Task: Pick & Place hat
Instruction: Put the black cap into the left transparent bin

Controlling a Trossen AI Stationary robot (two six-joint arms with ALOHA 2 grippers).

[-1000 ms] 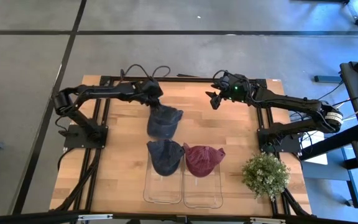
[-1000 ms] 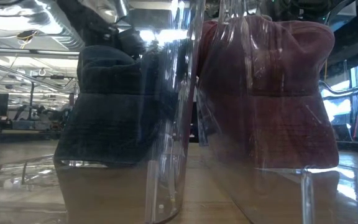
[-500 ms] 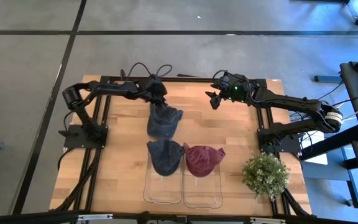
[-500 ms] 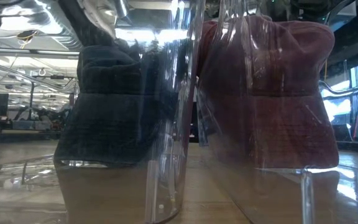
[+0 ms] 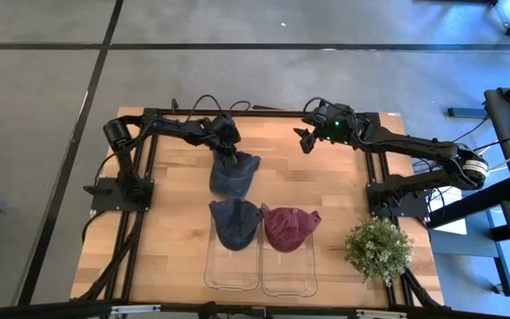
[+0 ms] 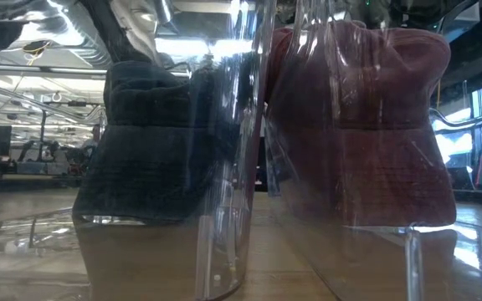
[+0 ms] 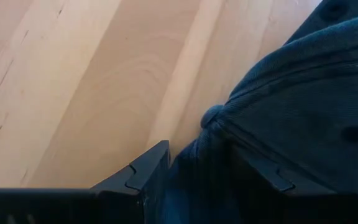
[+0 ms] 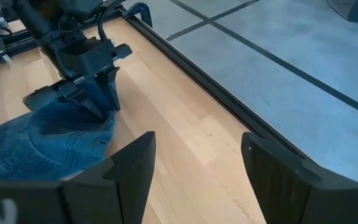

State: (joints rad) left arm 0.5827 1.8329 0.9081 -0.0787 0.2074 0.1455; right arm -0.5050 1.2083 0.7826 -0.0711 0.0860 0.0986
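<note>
A blue denim hat (image 5: 235, 175) lies on the wooden table, mid-far; it also shows in the right wrist view (image 8: 42, 146). My left gripper (image 5: 227, 152) stands over the hat's far edge and is part open around it (image 7: 210, 165). My right gripper (image 5: 305, 142) hovers open over the table's far side, to the right of the hat, touching nothing (image 8: 197, 140). A dark blue hat (image 5: 235, 221) and a maroon hat (image 5: 289, 226) sit on clear stands nearer the front. My left gripper has the blue hat's far edge (image 7: 197, 158) between its two part-open fingers (image 8: 106, 106), coming from above and pointing down. The cloth bunches up (image 7: 213, 117) beside the fingers. The remainder of the hat lies on the table toward the near side.
Two clear stands (image 5: 233, 266) (image 5: 288, 270) hold the other hats; they fill the low view as the dark hat (image 6: 157, 142) and the maroon hat (image 6: 362, 125). A potted plant (image 5: 379, 248) stands near the right front. Bare wood lies left of the hats.
The left arm's elbow has swung toward the table's right while its gripper stayed at the blue hat's far edge. The hat lies where it was.
</note>
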